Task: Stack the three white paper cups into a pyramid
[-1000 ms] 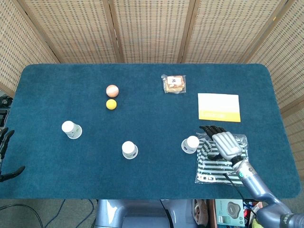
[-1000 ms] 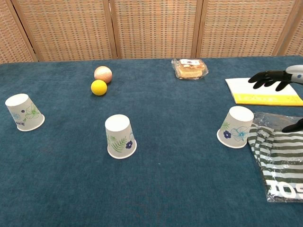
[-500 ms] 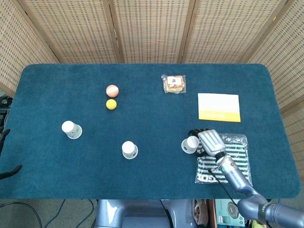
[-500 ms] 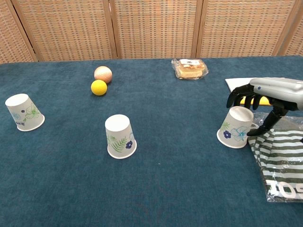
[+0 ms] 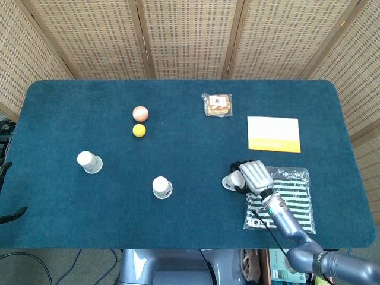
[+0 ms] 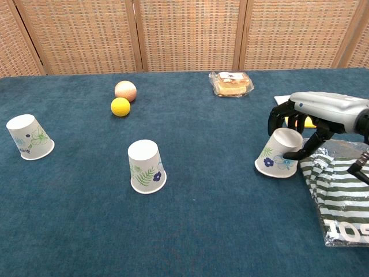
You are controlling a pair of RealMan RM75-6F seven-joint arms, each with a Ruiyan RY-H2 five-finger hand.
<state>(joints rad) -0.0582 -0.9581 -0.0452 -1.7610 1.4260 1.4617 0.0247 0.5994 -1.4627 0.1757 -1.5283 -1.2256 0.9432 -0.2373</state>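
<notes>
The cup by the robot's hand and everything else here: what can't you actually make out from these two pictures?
- Right cup, head view: partly covered by the right hand.
- Grip, chest view: fingers wrap the cup top; whether they clamp it is unclear.
- Left hand: cut off by the head view's left edge; absent from chest view.
- Striped packet: cropped by the chest view's right edge.
- Snack packet label: too small.

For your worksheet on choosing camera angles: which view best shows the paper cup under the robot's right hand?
The chest view: the cup shows side-on, with its flower print, and the right hand arches over it. In the head view the hand hides part of the cup.
</notes>
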